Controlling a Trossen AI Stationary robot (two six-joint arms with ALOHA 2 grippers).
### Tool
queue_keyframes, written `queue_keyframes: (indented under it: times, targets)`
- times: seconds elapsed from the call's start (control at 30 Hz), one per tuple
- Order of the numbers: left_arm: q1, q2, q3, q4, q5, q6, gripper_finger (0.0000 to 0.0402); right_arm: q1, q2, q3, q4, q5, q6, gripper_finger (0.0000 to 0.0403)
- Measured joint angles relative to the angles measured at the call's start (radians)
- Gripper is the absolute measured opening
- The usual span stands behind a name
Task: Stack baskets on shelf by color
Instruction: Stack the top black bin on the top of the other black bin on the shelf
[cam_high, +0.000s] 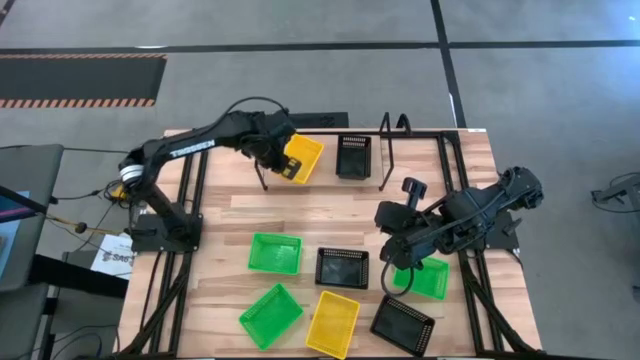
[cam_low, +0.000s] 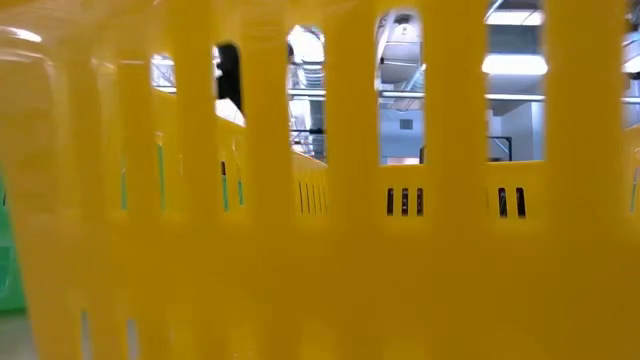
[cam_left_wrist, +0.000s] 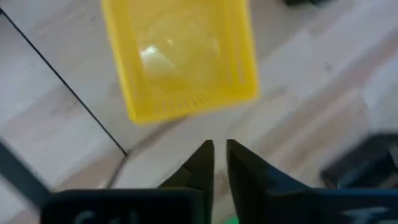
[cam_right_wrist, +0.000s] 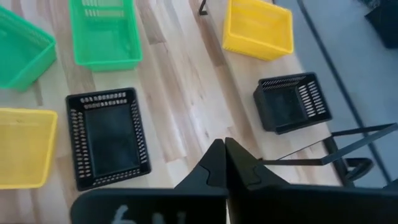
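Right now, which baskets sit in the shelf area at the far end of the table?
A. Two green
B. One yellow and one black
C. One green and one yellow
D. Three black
B: in the high view a yellow basket lies under the left tool and a black basket sits beside it on the shelf; every green basket is at the near end.

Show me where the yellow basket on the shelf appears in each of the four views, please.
High view: the yellow basket on the shelf lies at top centre-left, under the left gripper.
Low view: not identifiable; another yellow basket fills the picture.
Left wrist view: upper middle.
Right wrist view: top, right of centre.
Shared landmark: the black basket beside it.
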Motion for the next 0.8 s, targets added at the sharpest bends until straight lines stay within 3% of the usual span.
queue_keyframes:
  times: [0.2,0.43,0.63,0.8]
  targets:
    - [-0.203,-0.146,0.0,-0.092,-0.129,-0.073,0.0008,-0.021,0.0,0.0,0.0,-0.104,0.02,0.0032]
    - [-0.475,-0.284,0.001,-0.103,-0.317,-0.214,0.0011,-0.134,0.059,0.002,0.013,-0.256,0.055,0.0043]
    - [-0.623,-0.337,0.001,-0.146,-0.421,-0.281,0.0011,-0.225,0.217,0.001,0.113,-0.442,-0.058,0.0061]
    - [-0.692,-0.346,0.001,-0.23,-0.448,-0.318,0.0011,-0.265,0.385,0.001,0.197,-0.582,-0.17,0.008]
